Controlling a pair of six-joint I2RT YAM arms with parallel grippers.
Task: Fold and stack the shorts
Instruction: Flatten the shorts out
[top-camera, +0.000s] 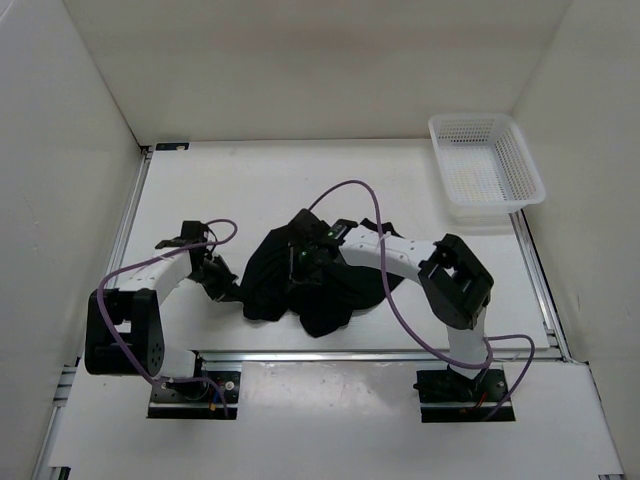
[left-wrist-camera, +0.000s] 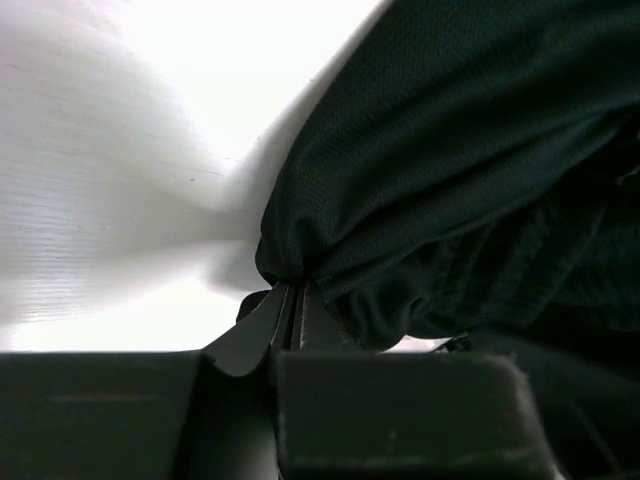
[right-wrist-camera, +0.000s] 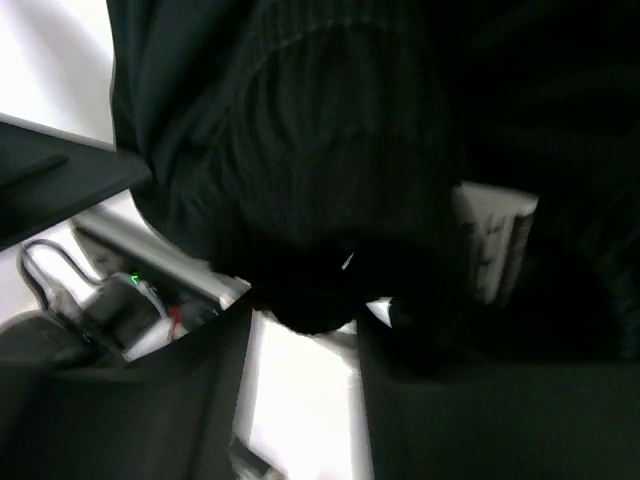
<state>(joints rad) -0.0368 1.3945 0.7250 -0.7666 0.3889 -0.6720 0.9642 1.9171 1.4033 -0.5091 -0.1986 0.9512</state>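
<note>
- White tabletop, walled in white on three sides, is my work surface. A white mesh basket stands at its far right corner, well apart from the cloth.
- The shorts lie in a crumpled black heap near the middle of the table, between my two arms, and are nowhere near flat.
- My left gripper is pinched tight on a gathered corner at the heap's left edge. Its wrist view shows the fabric puckering into the closed fingers, low over the table.
- My right gripper sits on top of the heap. Its wrist view is mostly dark cloth, with a lump hanging between the fingers, and I cannot tell whether that lump is clamped or only lying there.
- As I judge it, the step in hand is spreading the heap so that it can be folded at all.
- To do it well, I want my right side holding one clean edge opposite the left pinch, not a bunch of layers.
- From there I would draw the two grips apart sideways, lifting just enough for the cloth to hang free, then lay it down flat.
- My left hold is on a small tuck of fabric, so a hard tug could pull it out. A slow, even pull is safer.
- If my right side takes several layers, I expect a twist to be left in the shorts.
</note>
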